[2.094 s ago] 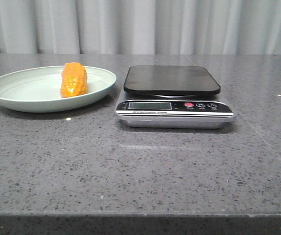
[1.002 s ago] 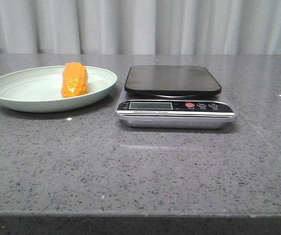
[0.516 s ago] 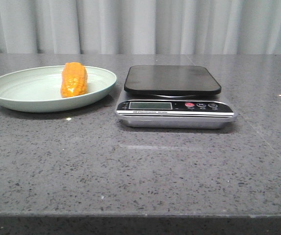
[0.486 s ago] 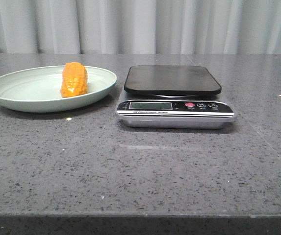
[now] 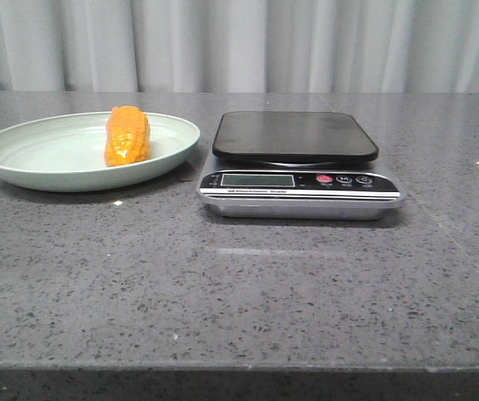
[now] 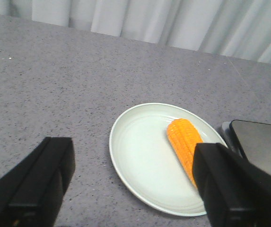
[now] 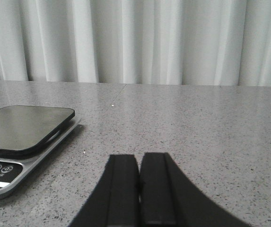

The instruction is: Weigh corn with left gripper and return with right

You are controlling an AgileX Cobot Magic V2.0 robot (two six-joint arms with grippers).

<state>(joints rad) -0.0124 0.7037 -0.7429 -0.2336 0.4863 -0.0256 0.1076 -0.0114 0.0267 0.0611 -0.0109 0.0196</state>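
Nothing on the table has shifted since before — the corn (image 5: 127,135) lies in the pale green plate (image 5: 38,163) at 9 o'clock from the scale (image 5: 298,165), left gripper (image 6: 130,187) spread wide above it, right gripper (image 7: 139,189) pressed together.

One corn (image 5: 127,136) is counted at the left of the frame, on one pale green plate (image 5: 30,154). One scale (image 5: 299,165) is counted at the centre. All are carried by one grey surface (image 5: 239,301). Two hands are counted in the wrist views: a left hand (image 6: 126,184) and a right hand (image 7: 138,189).
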